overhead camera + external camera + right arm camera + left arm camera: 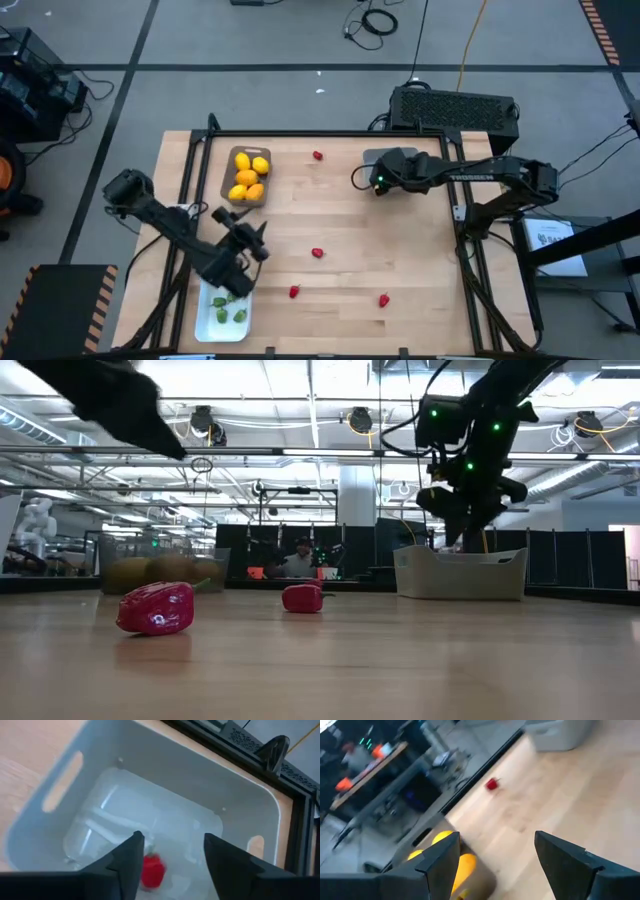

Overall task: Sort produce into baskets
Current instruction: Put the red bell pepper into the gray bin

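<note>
- Right gripper hangs over the light grey-blue basket at about 1 o'clock on the desk; jaws parted, grasping nothing.
- Only the right wrist view sees inside that basket: one red piece lies on its floor, between and below the jaws. From overhead the arm hides the basket almost wholly.
- Left gripper sits near 8 o'clock, above the desk between the brown-grey and white baskets; jaws released, empty, as the left wrist view shows.
- High view count: three baskets. Brown-grey basket at 11 o'clock holds yellow and orange fruits, about five. White basket holds green pieces, about four.
- Loose red pieces on the desk: four – one at 12 o'clock, one near centre, one at 6 o'clock, one at 5 o'clock.
- Low view shows only two of the loose reds, plus a person seated beyond the desk.
</note>
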{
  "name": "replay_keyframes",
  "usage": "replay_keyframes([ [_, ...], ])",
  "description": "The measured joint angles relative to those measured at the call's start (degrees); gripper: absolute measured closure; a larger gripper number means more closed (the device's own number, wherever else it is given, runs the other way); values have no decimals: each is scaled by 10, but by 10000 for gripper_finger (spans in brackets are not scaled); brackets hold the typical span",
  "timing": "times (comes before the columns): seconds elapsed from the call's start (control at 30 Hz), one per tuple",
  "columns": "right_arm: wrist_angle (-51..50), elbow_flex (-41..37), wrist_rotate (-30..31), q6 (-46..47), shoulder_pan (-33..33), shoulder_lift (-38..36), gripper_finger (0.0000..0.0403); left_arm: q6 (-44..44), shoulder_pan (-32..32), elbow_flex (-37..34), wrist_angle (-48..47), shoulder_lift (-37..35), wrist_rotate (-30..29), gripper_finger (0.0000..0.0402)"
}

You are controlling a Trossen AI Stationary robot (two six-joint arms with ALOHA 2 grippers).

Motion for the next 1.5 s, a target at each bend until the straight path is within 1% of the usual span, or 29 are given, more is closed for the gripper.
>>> replay_keyframes([
  [0.07, -2, 0, -11, -18, -10, -3, 192, -21, -30, -12, -9, 0, -16, 139],
  [0.1, -2, 0, -14, -26, -12, -4, 184, -47, -46, -20, -26, 0, -26, 139],
  [0.2, 4, 0, -34, -34, -13, -3, 161, -169, -84, -54, -79, -7, -59, 139],
  [0.3, 46, 2, -102, -49, -4, -3, 146, -285, -109, -101, -103, -21, -78, 139],
  [0.4, 80, 18, -173, -67, 12, -3, 138, -357, -124, -144, -104, -43, -119, 140],
  [0.43, 84, 27, -181, -69, 19, -3, 136, -378, -127, -156, -104, -51, -138, 140],
  [0.53, 81, 60, -168, -71, 43, -3, 136, -427, -135, -180, -104, -73, -207, 140],
  [0.63, 102, 87, -146, -71, 74, -3, 136, -439, -138, -186, -103, -90, -243, 140],
  [0.73, 171, 90, -150, -75, 116, 3, 136, -433, -135, -186, -104, -105, -245, 140],
  [0.83, 239, 90, -151, -84, 166, 30, 136, -430, -121, -186, -105, -117, -245, 140],
  [0.93, 318, 89, -149, -118, 219, 76, 136, -430, -107, -186, -105, -129, -233, 140],
  [1.07, 432, 90, -150, -162, 282, 157, 136, -413, -95, -186, -104, -130, -184, 140],
  [1.17, 497, 89, -150, -168, 316, 214, 136, -399, -91, -186, -95, -130, -179, 140],
  [1.23, 523, 89, -148, -171, 333, 244, 136, -398, -91, -186, -96, -130, -179, 140],
  [1.3, 554, 89, -129, -171, 346, 274, 136, -398, -91, -186, -96, -129, -184, 140],
  [1.4, 578, 89, -70, -169, 361, 310, 136, -398, -91, -186, -91, -129, -208, 140],
  [1.5, 584, 89, -16, -168, 373, 329, 136, -399, -91, -186, -90, -129, -213, 140],
])
